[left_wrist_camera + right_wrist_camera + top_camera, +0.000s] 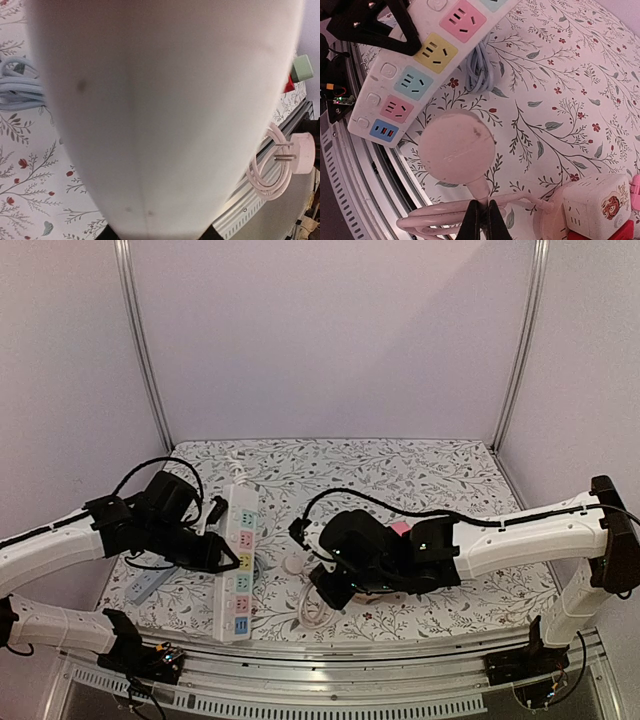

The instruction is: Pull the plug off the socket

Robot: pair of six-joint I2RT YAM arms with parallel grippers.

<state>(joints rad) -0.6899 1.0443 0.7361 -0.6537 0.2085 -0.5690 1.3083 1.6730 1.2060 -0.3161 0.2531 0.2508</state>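
Note:
The white power strip (238, 562) with coloured sockets is held up lengthwise above the floral table. It fills the left wrist view (165, 115) and shows top left in the right wrist view (420, 60). My left gripper (220, 552) is shut on its left edge near the yellow socket. The round pink plug (456, 147) is out of the strip, its prongs bare in the left wrist view (301, 152). It hangs just right of the strip (293, 563). My right gripper (482, 217) is shut on the plug's neck where the cord starts.
The plug's pink cord (267, 172) hangs coiled below my right gripper. A pink-white cube socket (592, 210) sits at the right. A blue-grey cord bundle (480, 70) lies under the strip. A grey strip (145, 586) lies at the left.

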